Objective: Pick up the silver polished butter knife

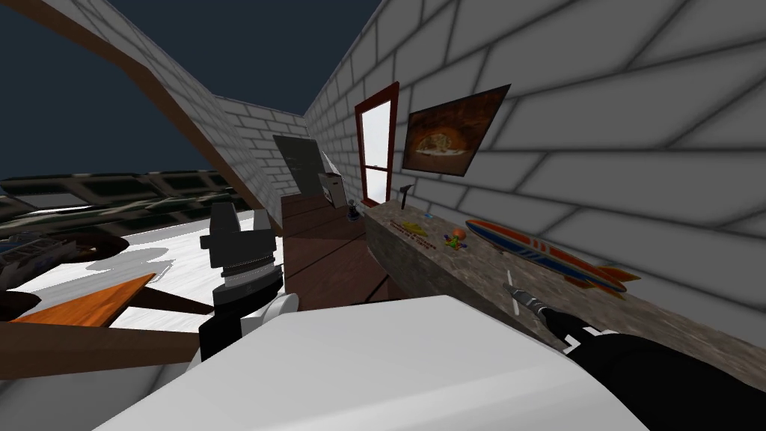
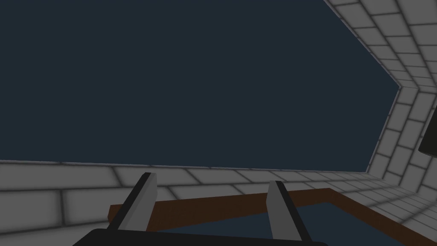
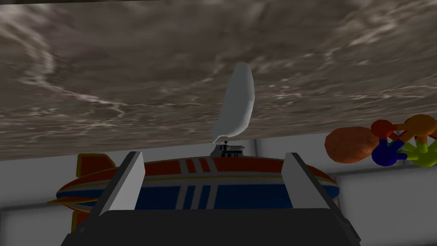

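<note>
The butter knife lies flat on the mottled grey-brown counter, one pale end toward my hand and the other toward an orange and blue toy airship. My right gripper is open with nothing between its fingers, a short way from the knife. In the head view the right gripper hovers over the counter, with the knife a thin pale sliver just beyond it. My left gripper is raised to the left of my chest, and the left gripper is open and holds nothing.
The toy airship lies along the brick wall. Farther down the counter are a colourful small toy beside an orange-brown lump, a yellow item and a hammer-like tool. A dark wooden floor lies left of the counter.
</note>
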Available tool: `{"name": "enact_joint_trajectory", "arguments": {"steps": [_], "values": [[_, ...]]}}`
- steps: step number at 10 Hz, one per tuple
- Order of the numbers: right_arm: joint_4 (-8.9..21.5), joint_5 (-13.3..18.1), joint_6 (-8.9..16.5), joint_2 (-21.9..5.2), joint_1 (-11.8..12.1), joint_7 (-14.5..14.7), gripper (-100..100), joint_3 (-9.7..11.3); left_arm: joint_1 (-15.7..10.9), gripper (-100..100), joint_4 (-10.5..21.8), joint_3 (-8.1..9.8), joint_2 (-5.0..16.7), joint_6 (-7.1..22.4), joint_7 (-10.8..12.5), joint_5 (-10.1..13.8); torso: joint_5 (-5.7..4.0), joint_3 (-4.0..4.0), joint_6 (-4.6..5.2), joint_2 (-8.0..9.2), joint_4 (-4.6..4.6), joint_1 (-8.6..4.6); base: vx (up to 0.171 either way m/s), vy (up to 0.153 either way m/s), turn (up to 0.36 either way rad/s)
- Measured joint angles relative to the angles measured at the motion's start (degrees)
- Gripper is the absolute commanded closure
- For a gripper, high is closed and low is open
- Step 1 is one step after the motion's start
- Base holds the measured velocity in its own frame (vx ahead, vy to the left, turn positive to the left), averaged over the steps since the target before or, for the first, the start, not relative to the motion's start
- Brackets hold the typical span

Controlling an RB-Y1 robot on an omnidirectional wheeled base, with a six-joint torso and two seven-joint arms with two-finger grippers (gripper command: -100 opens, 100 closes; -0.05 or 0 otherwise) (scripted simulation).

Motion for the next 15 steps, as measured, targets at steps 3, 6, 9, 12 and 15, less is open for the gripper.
{"name": "enact_joint_trajectory", "arguments": {"steps": [3,6,9,12,15], "values": [[0.8,-1.0,0.7,-1.1,0.5,-0.2,-100,0.2,0.0,0,0.0,0.0,0.0,0.0,0.0,0.0,-0.02,0.2,0.03,0.35,0.08,-0.04,0.018,0.003,0.024],[4.6,-0.7,-1.9,-1.4,0.0,-1.1,-100,0.7,0.0,0,0.0,0.0,0.0,0.0,0.0,0.0,0.0,0.22,0.03,0.38,0.09,0.04,0.016,0.024,0.072],[9.9,-0.4,-5.2,-2.0,-1.3,-2.4,-100,1.7,0.0,0,0.0,0.0,0.0,0.0,0.0,0.0,0.0,0.22,0.03,0.38,0.09,0.04,0.017,0.024,0.066],[15.4,0.1,-8.8,-2.0,-2.5,-3.6,-100,2.6,0.0,0,0.0,0.0,0.0,0.0,0.0,0.0,0.0,0.23,0.03,0.39,0.09,0.04,0.016,0.024,0.065],[16.5,0.2,-9.7,-2.2,-2.4,-4.2,100,2.6,0.0,0,0.0,0.0,0.0,0.0,0.0,0.0,-0.01,0.25,0.04,0.44,0.1,-0.02,0.002,0.002,-0.003]]}}
